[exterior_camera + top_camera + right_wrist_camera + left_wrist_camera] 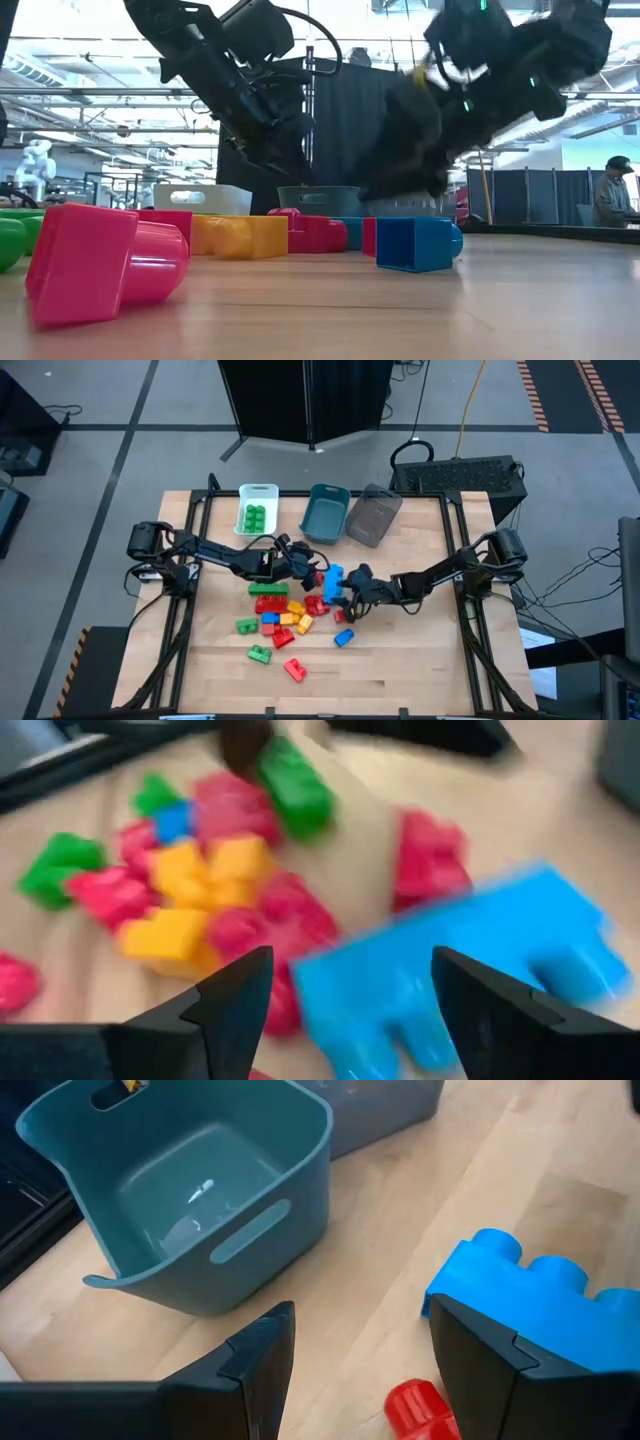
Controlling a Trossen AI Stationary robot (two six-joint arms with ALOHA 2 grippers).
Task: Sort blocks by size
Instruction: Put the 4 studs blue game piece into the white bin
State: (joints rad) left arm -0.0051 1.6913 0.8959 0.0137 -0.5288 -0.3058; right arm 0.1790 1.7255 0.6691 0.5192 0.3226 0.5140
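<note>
Desk (420, 660) carries three bins up top, teal bin (325, 513) empty, blocks (278, 618) piled mid-desk, left gripper (312, 565) and right gripper (345, 592) both jaws apart, flanking a long blue block (333, 580), neither clamped.

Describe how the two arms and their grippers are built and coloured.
Both arms are black, jointed, with rounded motor housings at the table's sides. The left gripper and right gripper each have two dark angular fingers. Black cables loop along the left arm; small green lights show on the right arm's wrist.
</note>
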